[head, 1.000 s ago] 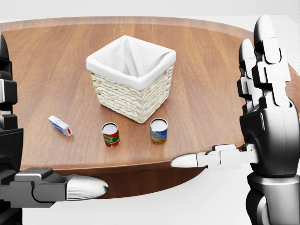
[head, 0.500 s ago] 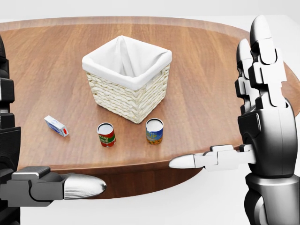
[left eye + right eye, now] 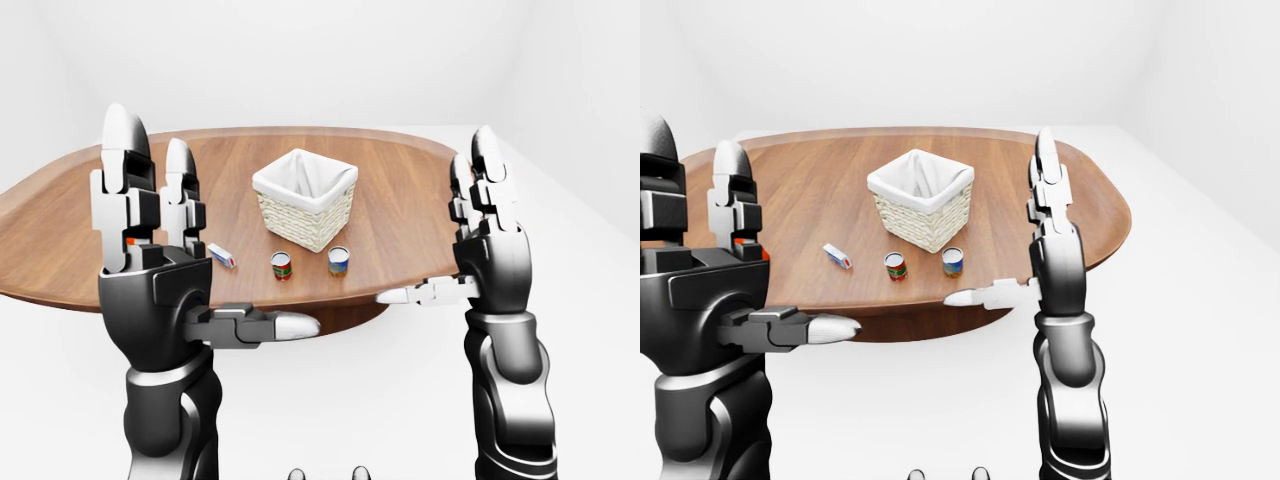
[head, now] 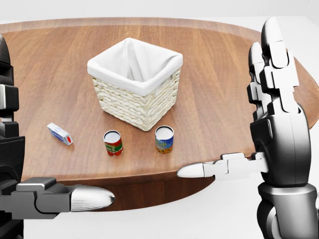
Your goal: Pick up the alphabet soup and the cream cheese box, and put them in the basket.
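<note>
Two cans on the table, upright, side by side but apart, near the bottom edge in the head view. The alphabet soup [image 4: 113, 143] is the blue-and-yellow-labelled one on the right; the second can [image 4: 164, 139], red label, stands to its left.

One cream cheese box [image 4: 60, 134], small, white and blue with a red end, lies flat to the left of the soup, apart from it.

One basket [image 4: 134, 83]: woven, square, white cloth liner, standing above the two cans in the head view, near the soup but not touching.

One wooden table [image 4: 219, 89], rounded edge, carries all four things.

Left robot hand [image 3: 150, 250] raised, fingers straight up, thumb out sideways; spread wide, holding nothing. Right robot hand [image 4: 271, 104] the same: fingers upright, thumb pointing left, spread wide, empty. Both hang short of the table's near edge, clear of every object.
</note>
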You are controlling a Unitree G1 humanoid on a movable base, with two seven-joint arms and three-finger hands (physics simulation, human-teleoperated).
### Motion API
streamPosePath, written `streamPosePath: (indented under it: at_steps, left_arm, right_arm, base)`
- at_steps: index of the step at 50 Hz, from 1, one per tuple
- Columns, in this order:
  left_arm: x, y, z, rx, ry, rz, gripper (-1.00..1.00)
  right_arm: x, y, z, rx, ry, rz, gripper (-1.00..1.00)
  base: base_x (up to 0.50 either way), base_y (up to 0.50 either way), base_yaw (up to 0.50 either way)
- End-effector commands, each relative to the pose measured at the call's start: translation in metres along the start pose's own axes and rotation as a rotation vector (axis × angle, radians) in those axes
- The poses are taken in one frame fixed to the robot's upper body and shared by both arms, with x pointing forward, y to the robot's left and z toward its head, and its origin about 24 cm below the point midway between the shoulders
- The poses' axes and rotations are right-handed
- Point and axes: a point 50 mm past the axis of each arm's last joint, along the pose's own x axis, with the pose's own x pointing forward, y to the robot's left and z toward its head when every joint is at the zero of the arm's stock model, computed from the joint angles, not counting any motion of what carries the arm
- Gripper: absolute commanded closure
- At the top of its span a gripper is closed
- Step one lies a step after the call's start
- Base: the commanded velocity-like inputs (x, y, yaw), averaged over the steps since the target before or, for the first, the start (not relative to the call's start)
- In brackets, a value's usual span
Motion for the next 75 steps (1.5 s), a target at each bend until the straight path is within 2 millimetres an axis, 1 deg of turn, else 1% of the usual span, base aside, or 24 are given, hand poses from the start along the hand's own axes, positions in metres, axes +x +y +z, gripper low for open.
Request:
streamPosePath:
  at_steps: [1, 17, 18, 25, 28, 32, 36, 39, 43, 46, 49, 53, 55, 61, 68, 72, 75]
  left_arm:
    - [-0.0002, 0.0000, -0.0006, 0.002, 0.003, -0.001, -1.00]
    - [-0.0002, 0.0000, -0.0006, 0.002, 0.003, -0.001, -1.00]
    - [0.0001, 0.0017, -0.0030, -0.002, 0.012, 0.005, -1.00]
    - [0.0002, 0.0014, -0.0008, -0.005, 0.003, 0.007, -1.00]
    - [0.0005, 0.0016, -0.0020, -0.005, 0.007, 0.008, -1.00]
    - [0.0001, 0.0020, -0.0007, 0.002, 0.003, 0.015, -1.00]
    - [0.0002, 0.0022, -0.0019, 0.004, 0.007, 0.017, -1.00]
    - [0.0007, 0.0018, 0.0011, 0.001, -0.007, 0.018, -1.00]
    - [0.0011, 0.0019, -0.0013, 0.001, 0.001, 0.017, -1.00]
    - [0.0008, 0.0026, -0.0051, 0.001, 0.019, 0.018, -1.00]
    - [0.0017, 0.0022, -0.0010, -0.003, -0.001, 0.020, -1.00]
    - [0.0008, 0.0027, -0.0043, -0.001, 0.016, 0.020, -1.00]
    - [0.0013, 0.0024, -0.0016, -0.003, 0.002, 0.020, -1.00]
    - [0.0009, 0.0027, -0.0024, -0.002, 0.007, 0.020, -1.00]
    - [0.0009, 0.0027, -0.0014, -0.003, 0.003, 0.021, -1.00]
    - [0.0005, 0.0033, -0.0022, -0.002, 0.008, 0.023, -1.00]
    - [0.0009, 0.0030, 0.0008, -0.004, -0.007, 0.025, -1.00]
  right_arm:
    - [0.0005, 0.0010, -0.0003, -0.005, 0.001, 0.002, -1.00]
    - [0.0005, 0.0010, -0.0003, -0.005, 0.001, 0.002, -1.00]
    - [0.0004, 0.0012, 0.0007, 0.000, -0.003, -0.002, -1.00]
    - [-0.0015, -0.0018, 0.0006, 0.018, -0.001, -0.007, -1.00]
    - [-0.0029, -0.0019, 0.0064, 0.030, -0.024, 0.002, -1.00]
    - [-0.0046, 0.0032, 0.0049, 0.034, -0.014, 0.055, -1.00]
    - [-0.0044, 0.0012, 0.0049, 0.038, -0.014, 0.041, -1.00]
    - [-0.0043, 0.0020, 0.0075, 0.043, -0.026, 0.047, -1.00]
    - [-0.0047, 0.0021, 0.0041, 0.041, -0.010, 0.049, -1.00]
    - [-0.0046, 0.0015, 0.0070, 0.043, -0.023, 0.044, -1.00]
    - [-0.0047, 0.0019, 0.0072, 0.041, -0.024, 0.046, -1.00]
    - [-0.0048, 0.0019, 0.0067, 0.041, -0.021, 0.044, -1.00]
    - [-0.0048, 0.0022, 0.0077, 0.040, -0.025, 0.045, -1.00]
    - [-0.0050, 0.0033, 0.0036, 0.036, -0.007, 0.052, -1.00]
    - [-0.0047, 0.0039, 0.0069, 0.031, -0.021, 0.054, -1.00]
    - [-0.0052, 0.0043, 0.0048, 0.031, -0.011, 0.057, -1.00]
    - [-0.0052, 0.0046, 0.0034, 0.031, -0.005, 0.059, -1.00]
  base:
    - [0.00, 0.00, 0.00]
    - [0.00, 0.00, 0.00]
    - [0.00, 0.00, 0.00]
    - [0.00, 0.00, 0.00]
    - [0.00, 0.00, 0.00]
    - [0.00, 0.00, 0.00]
    - [0.00, 0.00, 0.00]
    - [0.00, 0.00, 0.00]
    - [0.00, 0.00, 0.00]
    - [0.16, 0.00, 0.00]
    - [0.17, 0.00, 0.00]
    - [0.17, 0.00, 0.00]
    - [0.17, 0.00, 0.00]
    - [0.16, 0.00, 0.00]
    - [0.12, 0.00, 0.00]
    - [0.07, 0.00, 0.00]
    - [0.05, 0.00, 0.00]
